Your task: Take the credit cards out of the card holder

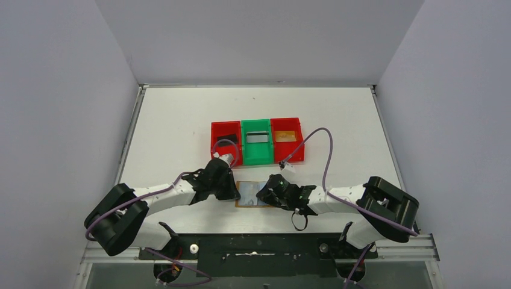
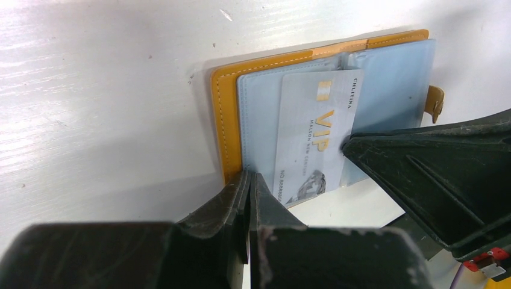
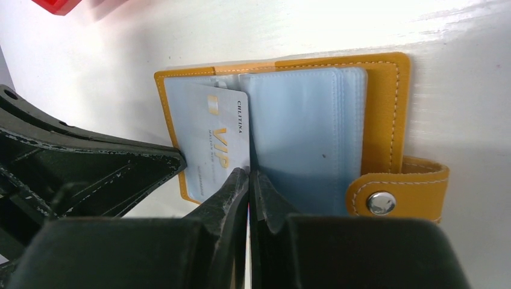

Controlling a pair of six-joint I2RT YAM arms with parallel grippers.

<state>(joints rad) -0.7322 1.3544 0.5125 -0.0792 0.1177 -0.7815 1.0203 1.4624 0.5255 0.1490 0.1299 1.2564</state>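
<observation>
The card holder (image 2: 224, 120) lies open and flat on the worktop (image 1: 181, 120), spine running near to far, with the row of bins (image 1: 257, 141) just beyond it. One VIP card (image 2: 310, 135) sits over the holder's left panel beside the spine, slightly askew, its long right edge poking out toward the spine.

Your right pincer (image 3: 248, 180) has its fingers pressed together about midway along that card's long right edge, apparently pinching it. Your left pincer (image 2: 249, 183) is pressed together on nothing, tip down at the holder's near left edge, likely pinning it.

Key relation: the card's long axis runs roughly along the spine, and the right arm has it.

Judgement: draw the card sideways to the right, out of the pocket's opening at the spine. A pull along the spine risks dragging the holder.
</observation>
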